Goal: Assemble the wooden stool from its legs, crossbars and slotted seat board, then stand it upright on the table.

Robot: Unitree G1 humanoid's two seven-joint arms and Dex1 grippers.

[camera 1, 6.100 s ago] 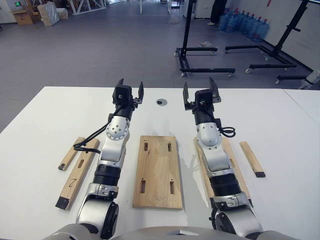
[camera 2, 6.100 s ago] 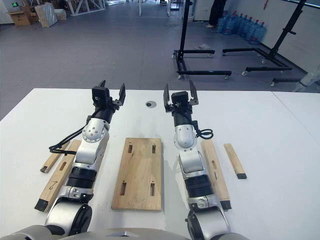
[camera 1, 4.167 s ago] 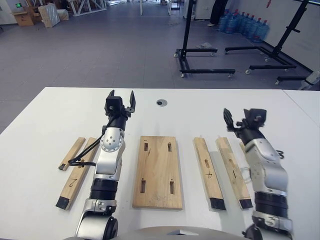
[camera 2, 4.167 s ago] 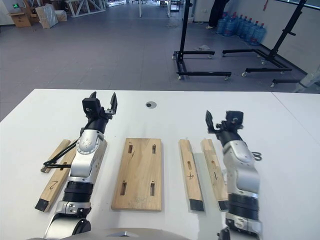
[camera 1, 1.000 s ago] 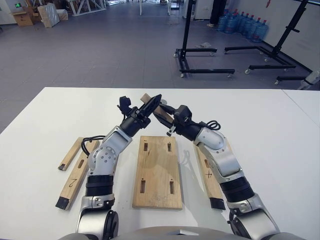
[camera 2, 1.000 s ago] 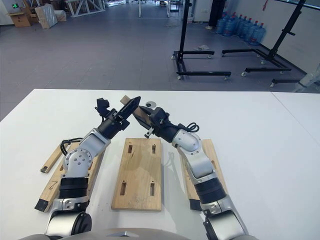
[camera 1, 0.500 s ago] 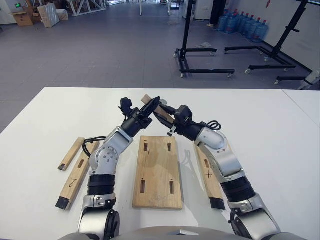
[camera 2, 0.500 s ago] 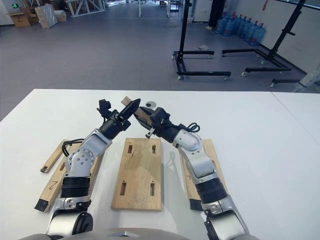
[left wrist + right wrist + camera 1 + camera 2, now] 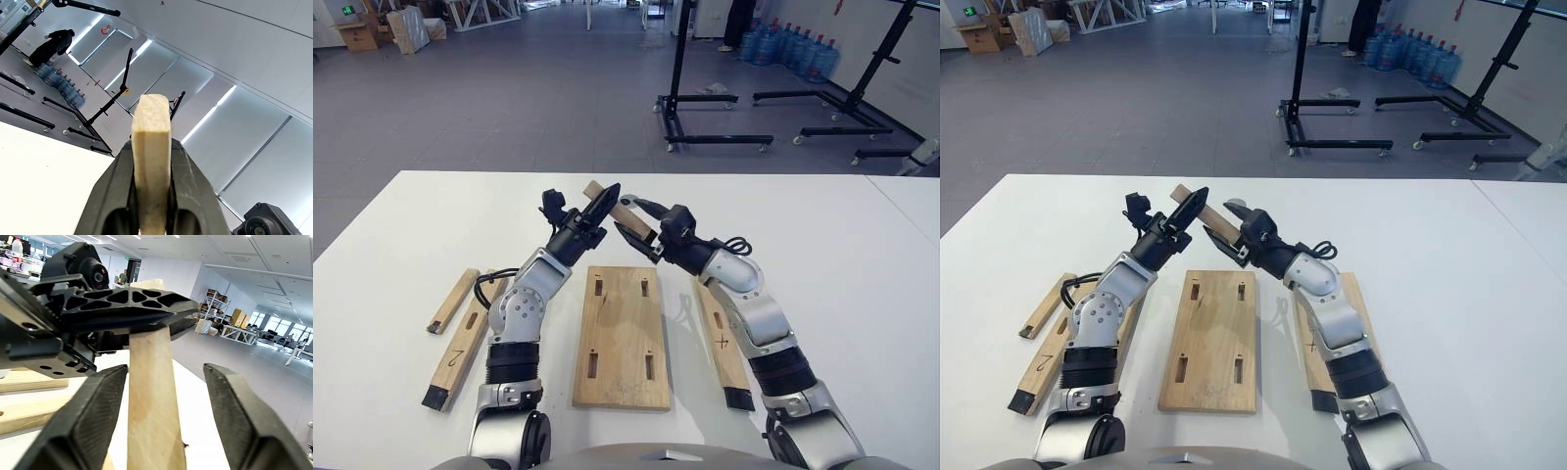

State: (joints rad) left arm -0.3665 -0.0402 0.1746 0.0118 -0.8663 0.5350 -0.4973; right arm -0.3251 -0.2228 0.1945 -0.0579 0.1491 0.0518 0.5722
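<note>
Left eye view: crossbar [image 9: 151,142] in air at frame centre, tilted, above upper end of seat board [image 9: 621,333]. Left gripper [image 9: 605,202] clamped on crossbar. Right gripper [image 9: 633,222] spread wide, fingers [image 9: 93,421] either side of bar, no contact seen in right wrist view. Seat board flat on table [image 9: 862,294], slots up. Marked leg [image 9: 460,345] lower left, short piece [image 9: 450,299] beside it, second leg [image 9: 722,338] right of board.

Step, likely: mid-air handover of crossbar, nothing joined yet. Next: right arm backs clear, left carries bar to leg slot, end squared before pushing.
</note>
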